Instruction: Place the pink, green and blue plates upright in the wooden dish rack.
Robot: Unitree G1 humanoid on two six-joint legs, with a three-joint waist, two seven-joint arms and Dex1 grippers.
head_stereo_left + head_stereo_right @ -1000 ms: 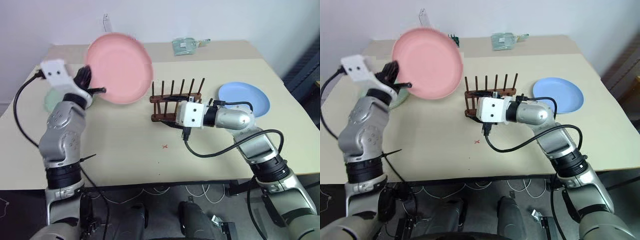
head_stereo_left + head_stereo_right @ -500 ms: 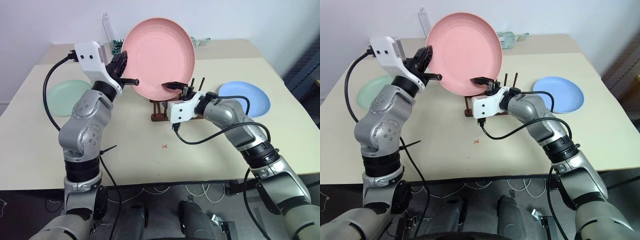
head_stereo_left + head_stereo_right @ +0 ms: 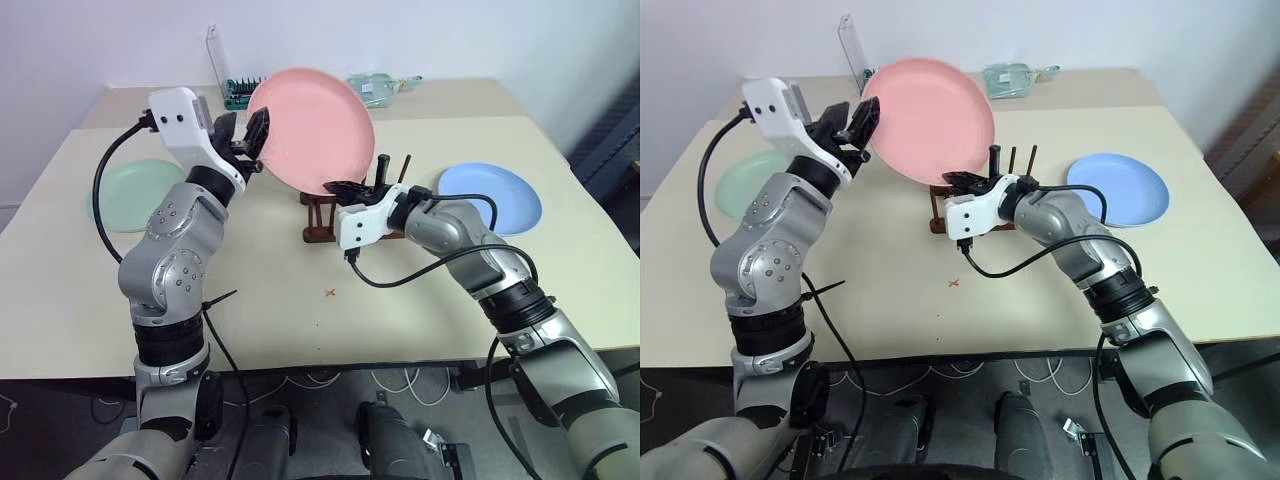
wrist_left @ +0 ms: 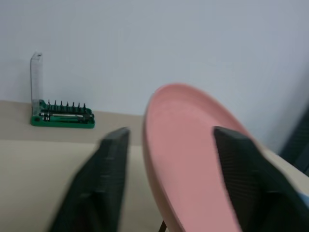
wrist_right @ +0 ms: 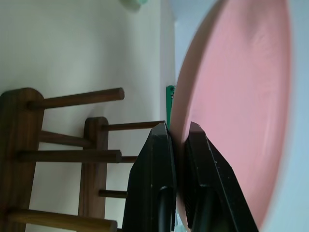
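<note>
- Head views: the pink plate (image 3: 312,128) stands nearly on edge in the air, just above the wooden dish rack (image 3: 345,215) at worktop (image 3: 260,330) centre. The right gripper (image 3: 975,181) is clamped on its lower rim, at about six o'clock on the disc. The left gripper (image 3: 255,135) stands wide apart at the nine o'clock rim, gripping nothing. The green plate (image 3: 135,192) lies flat at nine o'clock of the rack, and the blue plate (image 3: 490,197) lies flat at three o'clock.
- Left wrist view: the two fingers (image 4: 104,179) straddle the pink rim with a gap on each side. The plate looks matte, shallow and evenly salmon. A green tool holder (image 4: 63,117) stands by the wall.
- Right wrist view: the fingers (image 5: 157,164) pinch the thin rim tightly, with the rack's pegs just beside them.
- Handling, as a judgement: it is likely light, stiff plastic, not fragile but smooth. A single rim pinch lets it swing, so hold at the rim and lower it edge-first between pegs.
</note>
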